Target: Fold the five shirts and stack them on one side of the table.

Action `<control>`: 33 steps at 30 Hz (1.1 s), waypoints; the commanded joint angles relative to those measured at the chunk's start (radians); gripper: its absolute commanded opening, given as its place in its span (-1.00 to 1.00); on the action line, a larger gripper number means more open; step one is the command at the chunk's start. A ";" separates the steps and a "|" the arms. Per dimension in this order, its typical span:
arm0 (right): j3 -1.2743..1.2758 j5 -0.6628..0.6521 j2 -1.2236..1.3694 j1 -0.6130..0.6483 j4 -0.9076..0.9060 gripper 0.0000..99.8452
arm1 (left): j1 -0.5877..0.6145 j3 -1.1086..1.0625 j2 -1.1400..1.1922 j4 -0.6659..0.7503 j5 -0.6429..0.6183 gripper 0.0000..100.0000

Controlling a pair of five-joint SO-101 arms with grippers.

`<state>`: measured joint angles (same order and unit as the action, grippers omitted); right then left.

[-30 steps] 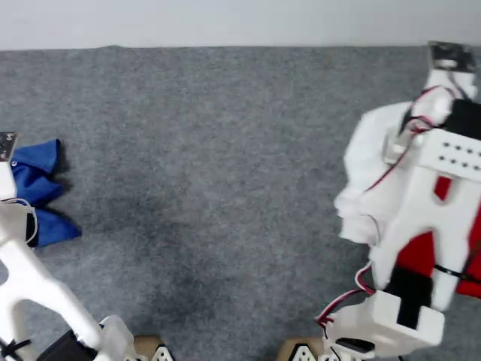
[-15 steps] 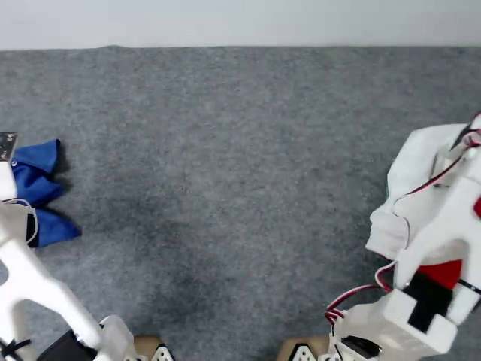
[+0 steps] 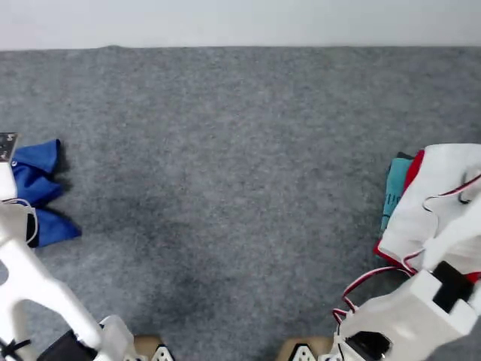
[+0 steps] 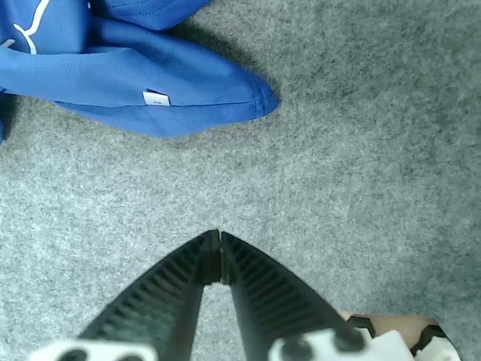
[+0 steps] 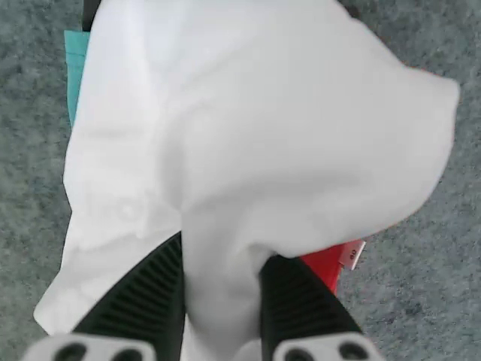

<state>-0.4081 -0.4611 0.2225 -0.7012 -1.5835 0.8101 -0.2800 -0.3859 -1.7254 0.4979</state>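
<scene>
Okay — white shirt (image 5: 248, 128) in rt end effector (image 5: 223, 252)

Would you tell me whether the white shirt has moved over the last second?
Yes. The white shirt moved rightward in the high view, away from the stationary blue shirt.

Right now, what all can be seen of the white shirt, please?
The white shirt is plain, soft-looking cloth, loosely folded and rumpled. It lies on top of a pile on the right side of the table, over a red shirt whose edge shows beneath, with a teal one under that. The right pincer grips a fold of it.
</scene>
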 commanded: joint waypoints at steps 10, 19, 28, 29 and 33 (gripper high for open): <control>-0.061 0.135 -0.137 0.004 -0.097 -0.33 | -0.006 0.004 -0.032 -0.026 -0.003 -0.99; -0.028 0.126 -0.173 0.084 -0.208 -0.94 | -0.006 0.004 -0.032 -0.026 -0.003 -0.99; 0.253 0.130 -0.050 0.108 -0.099 -0.98 | -0.006 0.004 -0.032 -0.026 -0.003 -0.99; 0.282 0.130 -0.039 0.111 -0.079 -0.98 | -0.006 0.004 -0.032 -0.026 -0.003 -0.99; 0.391 0.133 -0.025 0.160 -0.053 -0.98 | -0.006 0.004 -0.032 -0.026 -0.003 -0.99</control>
<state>-0.0537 -0.3353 0.2087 -0.5846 -1.6448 0.8101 -0.2800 -0.3859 -1.7300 0.4979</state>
